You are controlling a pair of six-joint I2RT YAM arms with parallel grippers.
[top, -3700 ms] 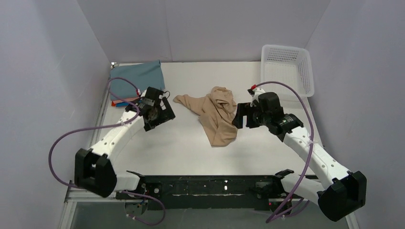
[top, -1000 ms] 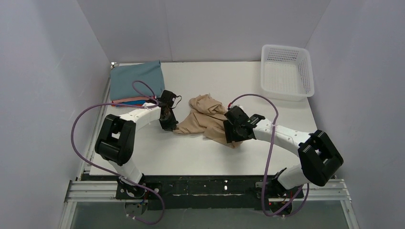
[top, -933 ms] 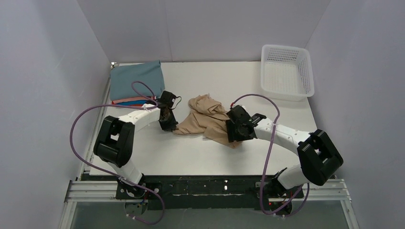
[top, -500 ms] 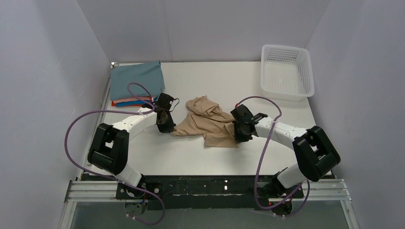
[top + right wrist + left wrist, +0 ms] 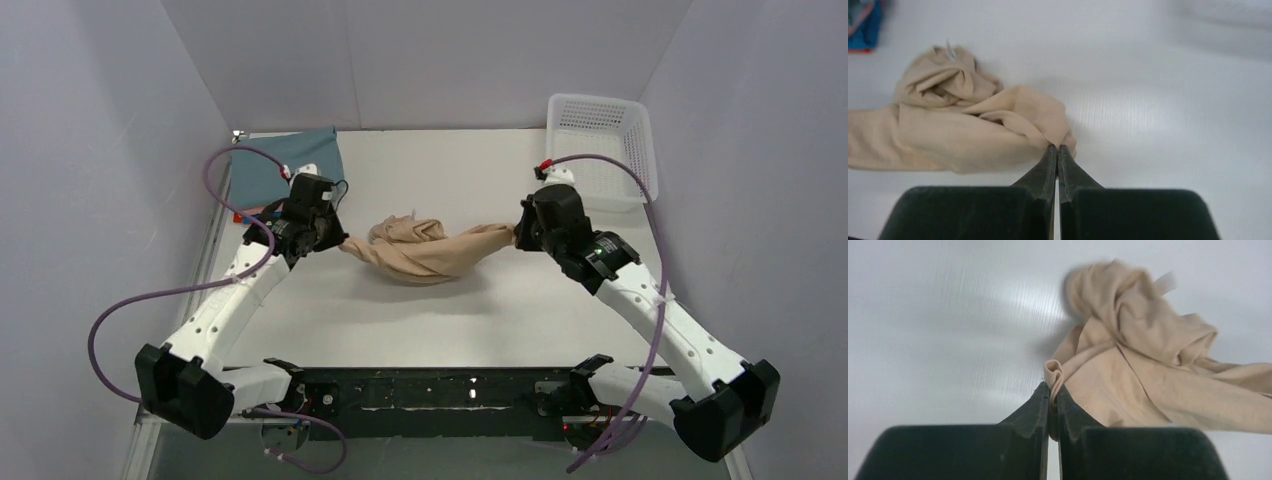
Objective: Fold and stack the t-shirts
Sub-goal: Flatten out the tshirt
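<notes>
A tan-beige t-shirt [image 5: 425,252] hangs stretched between both grippers above the middle of the table, sagging in a bunch at its centre. My left gripper [image 5: 340,243] is shut on the shirt's left end; a fold of tan cloth [image 5: 1054,377] is pinched between its fingers. My right gripper [image 5: 515,235] is shut on the right end, with the cloth [image 5: 1048,120] bunched at its fingertips. A small white neck label [image 5: 950,50] sticks up from the crumpled part. Folded t-shirts lie stacked at the back left, a grey-blue one [image 5: 285,162] on top, partly hidden by the left arm.
A white plastic lattice basket [image 5: 601,150] stands at the back right corner. The stack's red and blue lower layers [image 5: 248,215] peek out by the table's left edge. Grey walls close in the table on three sides.
Both grippers have risen and moved apart, pulling the tan shirt off the table into a stretched span. The right gripper shut on the cloth within the last second.
</notes>
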